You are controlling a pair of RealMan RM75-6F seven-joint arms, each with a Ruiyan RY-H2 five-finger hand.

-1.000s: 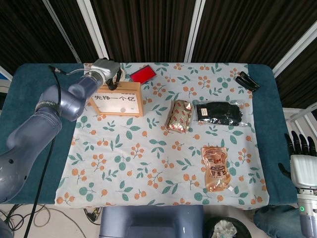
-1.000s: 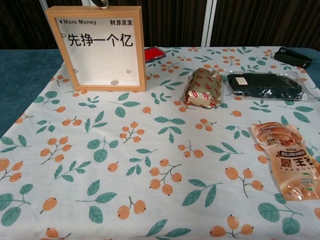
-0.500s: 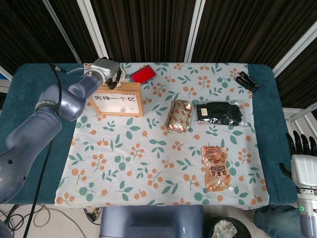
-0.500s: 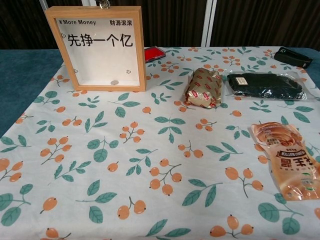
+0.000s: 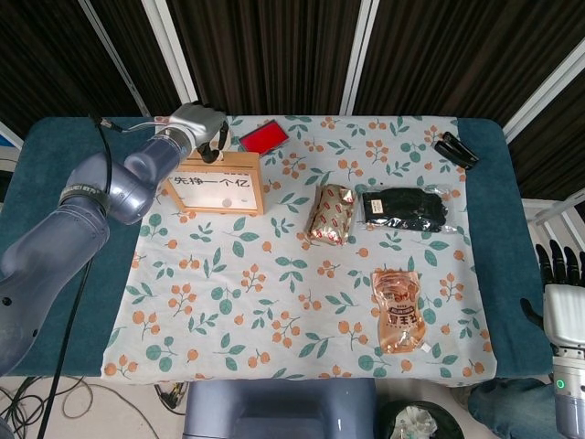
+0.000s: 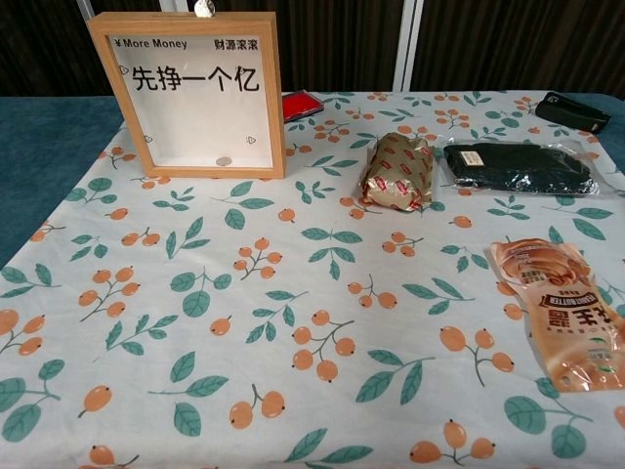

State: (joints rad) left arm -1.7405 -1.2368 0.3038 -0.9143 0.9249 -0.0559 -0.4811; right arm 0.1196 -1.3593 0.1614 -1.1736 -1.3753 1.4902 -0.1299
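A wooden box frame (image 5: 218, 183) with a white sign stands upright at the back left of the floral cloth (image 5: 274, 302). In the chest view the frame (image 6: 190, 93) shows a small coin (image 6: 224, 161) lying at its inside bottom. My left hand (image 5: 212, 139) hovers just behind the frame's top edge, its dark fingers bent downward. A small silvery tip (image 6: 203, 8) shows above the frame's top; whether it is a coin or a fingertip is unclear. My right hand (image 5: 559, 283) is off the table's right edge, fingers spread upward, holding nothing.
A red flat thing (image 5: 263, 137) lies behind the frame. A gold snack pack (image 5: 331, 214) and a black packet (image 5: 404, 209) lie mid-table, with an orange pouch (image 5: 399, 309) nearer the front. A black clip-like thing (image 5: 455, 150) sits at the back right corner.
My left arm has shifted slightly back and up behind the frame. My right hand has stayed at about the same height at the right edge. The things on the cloth have not moved.
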